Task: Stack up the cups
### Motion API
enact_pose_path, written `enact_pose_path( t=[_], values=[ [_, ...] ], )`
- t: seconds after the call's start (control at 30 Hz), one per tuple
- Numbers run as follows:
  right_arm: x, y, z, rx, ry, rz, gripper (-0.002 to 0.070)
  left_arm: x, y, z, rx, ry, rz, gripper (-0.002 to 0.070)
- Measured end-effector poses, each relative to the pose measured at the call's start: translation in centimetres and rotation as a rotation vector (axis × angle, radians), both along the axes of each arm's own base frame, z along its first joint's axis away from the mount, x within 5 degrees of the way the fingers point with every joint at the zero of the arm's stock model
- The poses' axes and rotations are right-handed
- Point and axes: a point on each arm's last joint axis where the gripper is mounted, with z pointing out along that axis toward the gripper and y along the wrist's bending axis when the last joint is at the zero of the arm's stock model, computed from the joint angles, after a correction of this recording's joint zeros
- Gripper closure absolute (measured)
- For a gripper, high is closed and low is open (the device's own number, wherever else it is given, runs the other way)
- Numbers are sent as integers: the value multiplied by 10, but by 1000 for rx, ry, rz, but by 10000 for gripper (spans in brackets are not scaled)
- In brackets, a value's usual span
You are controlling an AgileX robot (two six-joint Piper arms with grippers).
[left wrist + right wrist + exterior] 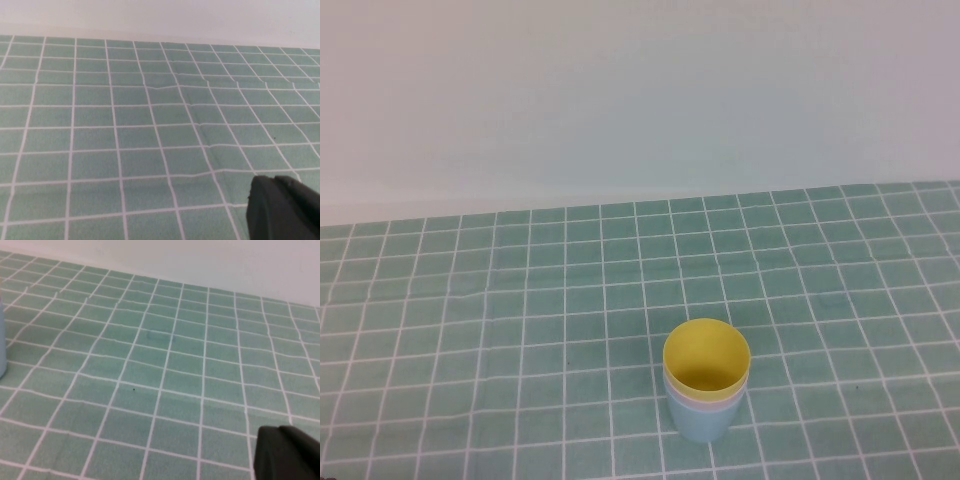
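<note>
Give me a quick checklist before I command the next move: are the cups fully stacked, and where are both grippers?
1. Yellow cup nested on top: ok.
2. Pink cup showing as a band under it: ok.
3. Blue cup at the bottom, upright on the green checked cloth: ok.
4. Left gripper away from the stack: ok; open or shut: cannot tell.
5. Right gripper away from the stack: ok; open or shut: cannot tell.

The yellow cup [707,355], pink cup [705,403] and blue cup [705,425] look like smooth, matt plastic. A creased green checked cloth [150,125] covers the desk.
</note>
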Motion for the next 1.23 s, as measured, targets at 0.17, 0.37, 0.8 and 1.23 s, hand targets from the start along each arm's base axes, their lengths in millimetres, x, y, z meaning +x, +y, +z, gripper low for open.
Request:
enact_pose_path(
  t=[0.17, 0.37, 0.8, 1.23],
  values=[
    [0, 0, 0, 4, 1, -8, 678, 0, 0, 0, 0, 0, 0, 676],
    [0, -1, 0, 3, 4, -23, 678, 0, 0, 0, 0, 0, 0, 676],
    [0, -4, 0, 3, 7, -85, 678, 0, 0, 0, 0, 0, 0, 676],
    [0, -4, 0, 3, 7, -86, 678, 0, 2, 0, 0, 0, 41, 676]
  ],
)
